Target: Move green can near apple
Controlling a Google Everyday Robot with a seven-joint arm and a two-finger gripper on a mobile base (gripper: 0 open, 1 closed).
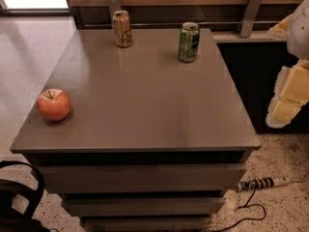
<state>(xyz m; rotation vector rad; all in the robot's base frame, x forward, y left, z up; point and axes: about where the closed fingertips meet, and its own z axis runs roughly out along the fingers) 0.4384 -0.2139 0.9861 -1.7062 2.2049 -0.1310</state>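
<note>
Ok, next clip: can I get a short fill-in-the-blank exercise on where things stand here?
1. The green can stands ___ near the far right corner of the table.
2. The apple rests near the table's front ___ corner, as seen in the picture.
3. The gripper hangs past the table's right edge, closest to the ___ can.

Missing words: upright; left; green.
</note>
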